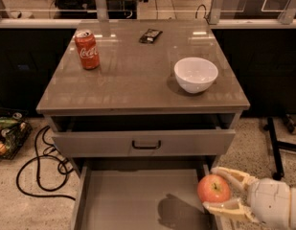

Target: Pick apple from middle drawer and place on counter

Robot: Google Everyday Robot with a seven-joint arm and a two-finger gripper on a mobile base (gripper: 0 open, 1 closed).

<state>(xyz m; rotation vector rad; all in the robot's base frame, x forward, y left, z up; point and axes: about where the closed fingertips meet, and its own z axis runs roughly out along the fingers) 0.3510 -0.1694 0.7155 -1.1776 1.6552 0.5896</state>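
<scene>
Camera view has the pincer (211,189) pinching the apple (213,188) between its 2 fingers above the middle drawer's (138,198) right wall, so keep it clamped, rise clear of the counter (133,83) edge, then lower between can (86,49) and bowl (196,74).
</scene>
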